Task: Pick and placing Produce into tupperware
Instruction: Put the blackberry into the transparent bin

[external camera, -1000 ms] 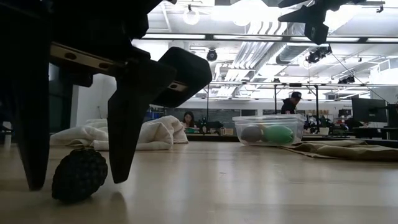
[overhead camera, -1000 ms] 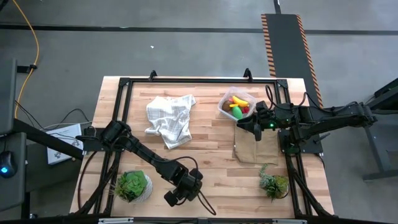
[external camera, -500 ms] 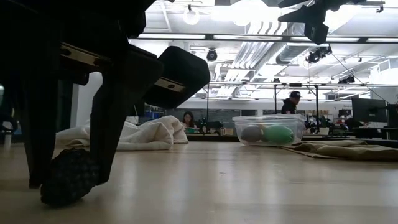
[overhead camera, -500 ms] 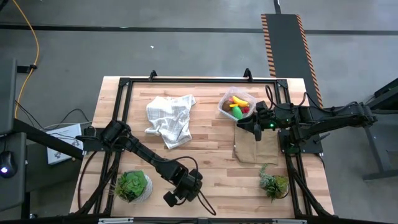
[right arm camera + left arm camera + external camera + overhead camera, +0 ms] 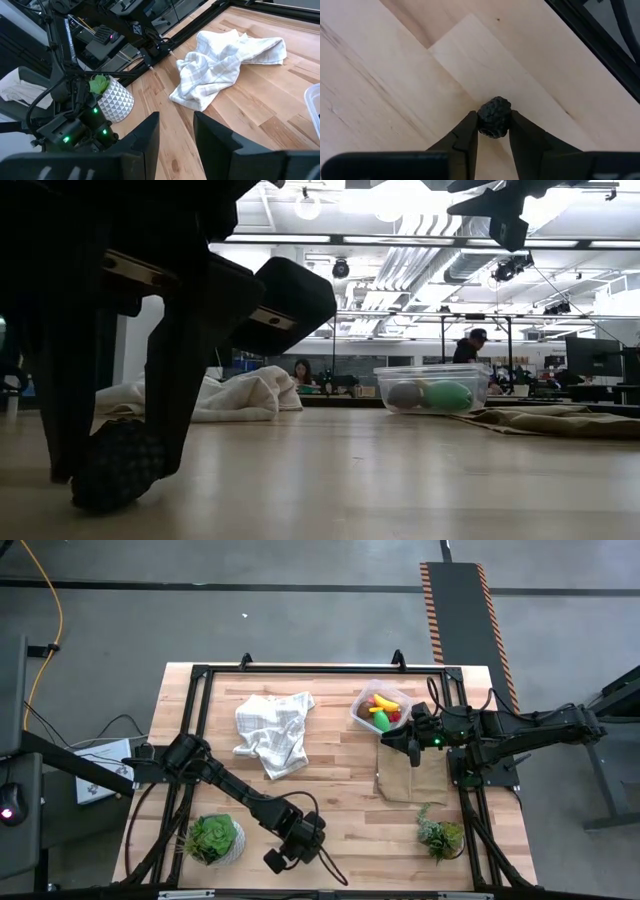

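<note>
The left hand [image 5: 492,131] is clamping a dark, bumpy berry [image 5: 494,117] between its fingers [image 5: 466,137], low at the near edge of the bench [image 5: 340,765], with the berry sitting on or just above the wood; from table height it is hard to tell whether it is touching. The berry is roundish, so no long axis is governing the grip. The relation that matters next is the one to the tupperware [image 5: 377,712]: it is lying well apart from this hand, diagonally across the bench toward the far right, already holding a yellow banana [image 5: 384,701] and a green oval [image 5: 381,721]. The right hand [image 5: 386,743] is hanging just beside that container, over the brown cloth [image 5: 410,778], its fingers [image 5: 141,141] standing a narrow gap apart with nothing between them; it is far nearer the container, though the left one is carrying the load. Compared with a second earlier, the left fingers have been closing in from a wider straddle onto the berry, and the berry has shifted slightly with them.
</note>
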